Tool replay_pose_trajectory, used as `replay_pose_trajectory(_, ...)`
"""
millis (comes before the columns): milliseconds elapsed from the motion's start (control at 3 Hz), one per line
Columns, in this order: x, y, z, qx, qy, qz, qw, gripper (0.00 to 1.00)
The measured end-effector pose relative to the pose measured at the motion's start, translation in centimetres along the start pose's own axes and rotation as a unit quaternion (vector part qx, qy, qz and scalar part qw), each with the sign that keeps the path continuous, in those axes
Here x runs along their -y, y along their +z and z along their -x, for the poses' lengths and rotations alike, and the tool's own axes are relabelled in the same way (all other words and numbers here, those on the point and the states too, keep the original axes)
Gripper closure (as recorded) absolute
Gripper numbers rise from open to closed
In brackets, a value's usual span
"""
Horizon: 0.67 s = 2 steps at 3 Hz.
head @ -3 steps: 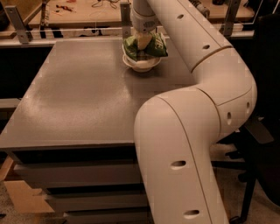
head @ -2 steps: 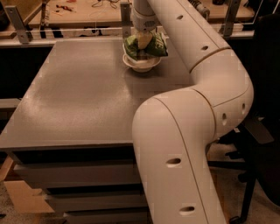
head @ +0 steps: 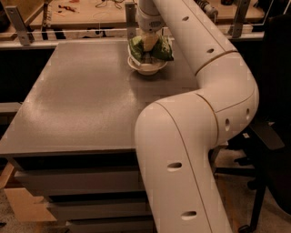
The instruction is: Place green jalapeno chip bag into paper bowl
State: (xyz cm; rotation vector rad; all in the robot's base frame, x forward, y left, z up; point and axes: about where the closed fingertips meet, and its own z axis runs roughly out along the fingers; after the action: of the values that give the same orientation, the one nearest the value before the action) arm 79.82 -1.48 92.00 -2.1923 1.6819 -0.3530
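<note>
The green jalapeno chip bag (head: 162,49) lies crumpled in and over the small white paper bowl (head: 146,69) at the far middle of the grey table (head: 82,100). The bag spreads wider than the bowl's rim. My gripper (head: 149,45) comes down from above, right on the middle of the bag, and hides part of it. My white arm (head: 200,91) loops from the lower right up to the bowl.
A rail with metal posts (head: 18,25) runs along the table's far edge, and a workbench with small tools (head: 68,9) stands behind it. A dark chair base (head: 254,182) stands on the floor at the right. Drawers (head: 77,182) sit under the table's front.
The bag stays in the bowl with my gripper on it. The arm's elbow has shifted slightly, and the bowl sits in the same place in view.
</note>
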Motion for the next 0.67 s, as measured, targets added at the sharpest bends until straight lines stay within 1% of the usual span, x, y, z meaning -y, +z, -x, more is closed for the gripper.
replay_pose_trajectory(333,0.11,-0.01,-0.09,0.001,0.001,-0.001,1.0000,0.04)
replay_pose_trajectory(667,0.22,-0.43,-0.28,0.001,0.002,-0.003,1.0000,0.00)
